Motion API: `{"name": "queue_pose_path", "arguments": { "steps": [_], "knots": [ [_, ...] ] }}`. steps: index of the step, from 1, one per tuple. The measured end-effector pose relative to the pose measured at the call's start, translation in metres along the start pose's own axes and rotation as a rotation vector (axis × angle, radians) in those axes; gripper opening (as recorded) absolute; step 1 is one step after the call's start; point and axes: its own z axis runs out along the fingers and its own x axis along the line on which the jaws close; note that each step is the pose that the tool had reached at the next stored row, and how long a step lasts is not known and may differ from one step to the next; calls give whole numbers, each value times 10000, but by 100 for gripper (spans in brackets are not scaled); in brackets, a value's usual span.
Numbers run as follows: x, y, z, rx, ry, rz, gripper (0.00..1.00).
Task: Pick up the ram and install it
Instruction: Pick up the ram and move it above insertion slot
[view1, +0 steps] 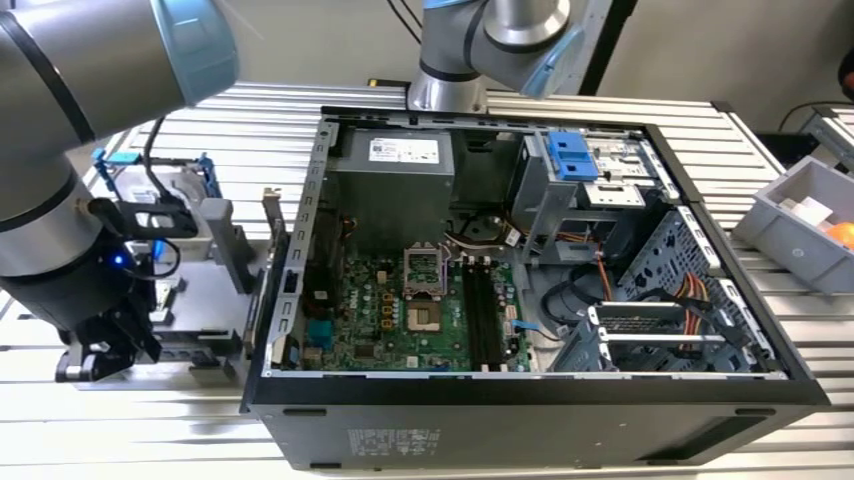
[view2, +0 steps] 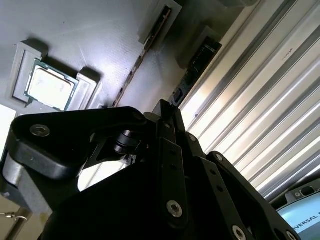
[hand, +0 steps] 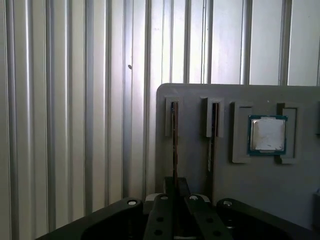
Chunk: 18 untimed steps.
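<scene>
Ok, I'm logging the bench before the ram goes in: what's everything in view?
table: one, silver, ribbed, under everything
holder: one, grey, on the table
ram: one, dark, on edge in a holder slot
second stick: one, dark, neighbouring slot
processor chip: one, silver with green edge, holder recess
computer case: one, black, open, table centre
motherboard: one, green, inside the case
bin: one, grey, exterior view's right
gripper: one, black, at the ram
arm: one, grey, exterior view's left
</scene>
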Motion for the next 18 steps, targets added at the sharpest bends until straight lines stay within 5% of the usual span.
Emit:
{"name": "queue_pose_path", "arguments": {
  "steps": [18],
  "knots": [
    [1,1,-120,0,0,-18,0]
  ]
}}
